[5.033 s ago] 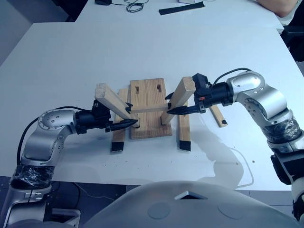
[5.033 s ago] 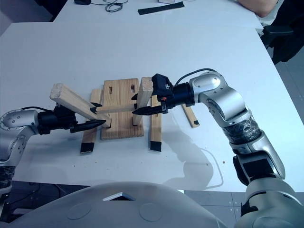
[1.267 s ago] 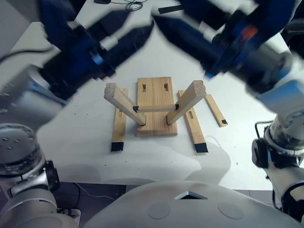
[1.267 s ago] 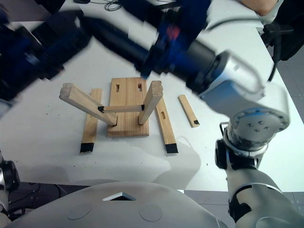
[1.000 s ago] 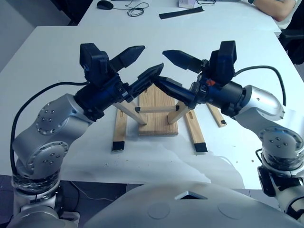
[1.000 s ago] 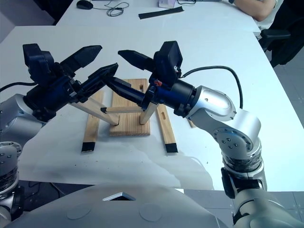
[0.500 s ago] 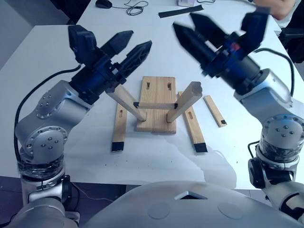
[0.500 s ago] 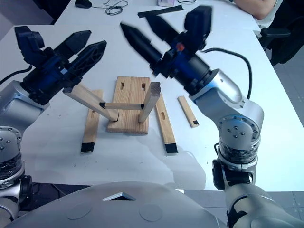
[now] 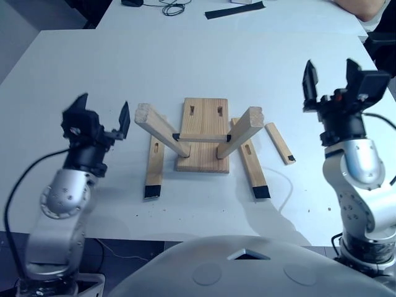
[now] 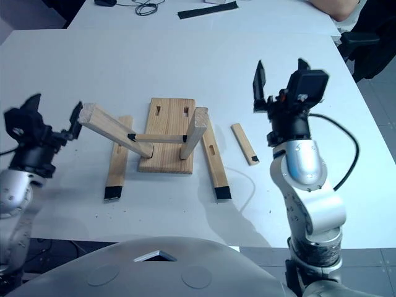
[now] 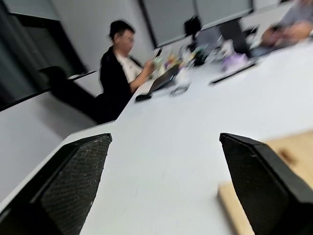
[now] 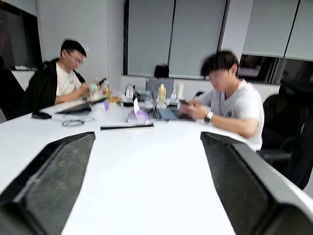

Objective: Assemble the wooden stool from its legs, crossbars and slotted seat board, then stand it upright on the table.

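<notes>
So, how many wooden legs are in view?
4. The left raised leg and right raised leg stand tilted on the seat board, joined by a crossbar. The left flat leg and right flat leg lie on the table beside the board. None seems hidden.

Legs: 4.
- 2 propped up over the board: left leg, right leg.
- 2 flat on the table: flat left leg, flat right leg.

Crossbars: 2. Joined crossbar, loose crossbar.

Seat board: 1, with 2 slots showing.

Grippers: 2. Left gripper, right gripper, 2 fingers each.
</notes>
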`<state>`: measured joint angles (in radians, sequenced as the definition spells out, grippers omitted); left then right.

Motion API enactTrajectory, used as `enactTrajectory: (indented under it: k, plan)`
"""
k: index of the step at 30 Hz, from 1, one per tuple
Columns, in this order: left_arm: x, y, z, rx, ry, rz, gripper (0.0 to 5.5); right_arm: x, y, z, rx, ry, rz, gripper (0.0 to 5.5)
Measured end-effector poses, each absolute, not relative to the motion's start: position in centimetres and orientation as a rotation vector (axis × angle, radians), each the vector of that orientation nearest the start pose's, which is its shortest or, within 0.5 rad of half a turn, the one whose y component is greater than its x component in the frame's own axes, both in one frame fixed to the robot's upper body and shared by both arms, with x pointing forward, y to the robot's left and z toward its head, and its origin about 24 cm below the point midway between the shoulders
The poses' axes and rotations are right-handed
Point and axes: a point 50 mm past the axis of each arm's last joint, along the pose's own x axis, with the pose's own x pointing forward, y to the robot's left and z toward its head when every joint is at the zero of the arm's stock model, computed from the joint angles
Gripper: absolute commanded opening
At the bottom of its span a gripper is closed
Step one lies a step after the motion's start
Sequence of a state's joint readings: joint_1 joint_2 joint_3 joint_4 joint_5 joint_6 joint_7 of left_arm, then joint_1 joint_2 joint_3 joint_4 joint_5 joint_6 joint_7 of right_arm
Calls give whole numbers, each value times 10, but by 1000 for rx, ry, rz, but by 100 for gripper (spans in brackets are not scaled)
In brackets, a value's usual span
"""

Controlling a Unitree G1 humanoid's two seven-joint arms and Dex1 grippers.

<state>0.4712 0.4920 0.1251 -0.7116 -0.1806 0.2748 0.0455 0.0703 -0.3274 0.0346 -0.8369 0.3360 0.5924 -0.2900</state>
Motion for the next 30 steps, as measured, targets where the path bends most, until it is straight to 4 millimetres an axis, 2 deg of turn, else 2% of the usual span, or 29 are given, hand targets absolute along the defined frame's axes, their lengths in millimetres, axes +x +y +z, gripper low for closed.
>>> enactTrajectory:
  k: [3,7,10,14,19,21,24,27,30]
  plan:
    - [160,215,104,325,10,10,406,205,-163,154,-33,-119,-24,400]
    - [165,210,109,294,-50,2,406,202,-160,151,-20,-100,-15,400]
    - [168,215,115,302,-83,28,406,199,-162,148,-45,-76,-16,400]
    - [172,219,127,318,-137,35,406,185,-166,138,-113,-19,12,400]
    - [166,220,135,323,-143,29,406,167,-183,131,-202,49,-36,400]
    - [167,212,135,304,-132,-3,406,165,-170,132,-177,49,22,400]
    - [174,178,130,234,-127,-148,406,177,-117,142,-23,-11,254,400]
    - [187,170,127,265,-97,-154,406,199,-105,156,3,-77,201,400]
    - [198,166,130,267,-91,-163,406,206,-104,159,9,-77,152,400]
